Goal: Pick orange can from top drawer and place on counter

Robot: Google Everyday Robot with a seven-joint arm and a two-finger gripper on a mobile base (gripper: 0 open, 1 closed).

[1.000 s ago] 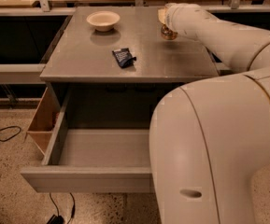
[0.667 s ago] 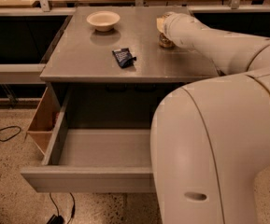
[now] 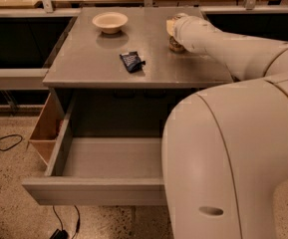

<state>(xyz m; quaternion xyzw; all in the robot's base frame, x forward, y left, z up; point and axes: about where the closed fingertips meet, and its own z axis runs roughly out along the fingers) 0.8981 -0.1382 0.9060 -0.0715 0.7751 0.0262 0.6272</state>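
Observation:
The orange can (image 3: 175, 45) stands upright at the back right of the grey counter (image 3: 93, 59); only its lower part shows under the end of my arm. My gripper (image 3: 174, 28) is at the can's top, mostly hidden by my white wrist. The top drawer (image 3: 93, 190) is pulled out below the counter, and the part of its floor that shows holds nothing. My large white arm covers the drawer's right side.
A cream bowl (image 3: 110, 21) sits at the back left of the counter. A small dark blue wrapper (image 3: 132, 61) lies near the counter's middle. A tan wooden box (image 3: 44, 131) hangs left of the drawer. Cables lie on the speckled floor (image 3: 4, 208). Pale wooden tabletops run behind.
My arm end has come down and slightly left with the can, which now rests low on the counter. The drawer, bowl and wrapper have not moved.

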